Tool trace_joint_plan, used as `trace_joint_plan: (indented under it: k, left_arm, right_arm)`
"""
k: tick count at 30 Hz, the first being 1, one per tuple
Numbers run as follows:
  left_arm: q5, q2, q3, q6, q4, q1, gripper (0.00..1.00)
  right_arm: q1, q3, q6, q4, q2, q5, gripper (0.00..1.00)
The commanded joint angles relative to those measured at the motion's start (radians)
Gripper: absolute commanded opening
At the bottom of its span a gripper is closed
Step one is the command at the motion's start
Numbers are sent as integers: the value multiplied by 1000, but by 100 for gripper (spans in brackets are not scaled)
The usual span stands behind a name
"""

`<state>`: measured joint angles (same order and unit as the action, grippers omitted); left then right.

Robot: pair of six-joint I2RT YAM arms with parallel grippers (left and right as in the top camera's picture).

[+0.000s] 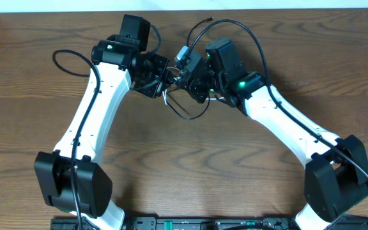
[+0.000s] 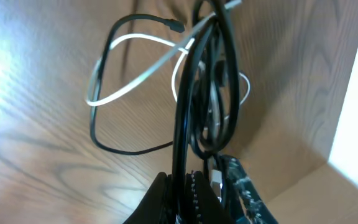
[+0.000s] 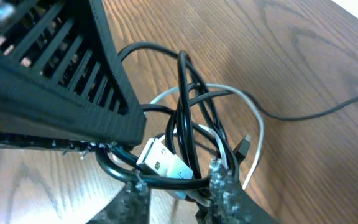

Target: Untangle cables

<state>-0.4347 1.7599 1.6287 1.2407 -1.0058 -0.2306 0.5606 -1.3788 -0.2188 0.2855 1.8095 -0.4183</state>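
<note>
The black cable [image 1: 190,116] and white cable [image 1: 166,96] hang tangled between my two grippers at the table's far middle. My left gripper [image 1: 163,75] is shut on a black cable strand; in the left wrist view [image 2: 182,182] the strand runs up from its jaws, with a black loop [image 2: 94,127] and white loops [image 2: 143,39] beyond. My right gripper [image 1: 185,76] sits just right of it. In the right wrist view its fingers [image 3: 178,183] are closing around a white USB plug [image 3: 163,160] and black strands [image 3: 182,106]; the white cable [image 3: 257,124] curves behind.
The wooden table's far edge [image 1: 299,7] runs along the top by a pale wall. Thicker black arm wires loop at the left [image 1: 62,57] and the right [image 1: 251,35]. The left gripper's black body [image 3: 61,74] fills the right wrist view's upper left.
</note>
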Motion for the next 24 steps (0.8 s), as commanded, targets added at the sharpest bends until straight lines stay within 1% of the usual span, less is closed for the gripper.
trace_joint_plan:
  k: [1,2,5,7,12,13,18,20,24]
  left_arm:
    - [-78,-21,12,-239,-37,-23,8]
    - [-78,-21,12,-273,-37,-23,8]
    - [-77,-21,12,-427,-29,-20,8]
    - [-77,-21,12,-513,-24,-20,8]
    - [-78,-21,12,-626,-22,-21,8]
    - [-78,-21,12,-663,-23,-21,8]
    - [-77,-21,12,-767,-26,-21,8]
    - [-77,-21,12,-792,-26,-21,8]
    - [-77,-21,12,-796,-21,-21,8]
  right_arm:
    - [-21,-12,69,-40,13,57,16]
    - [-28,-12,70,-35,13,56,13]
    - [-51,-12,69,-19,13,32,1]
    - [-70,-12,68,-5,13,-10,1]
    - [-108,-12,70,-2,13,-109,1]
    - [-120,-13,96,-3,13,-112,1]
    - [-149,-12,161,3,13,-100,1]
    - [-157,-12,181,3,13,-91,1]
    - [-161,-12,181,3,13,-98,1]
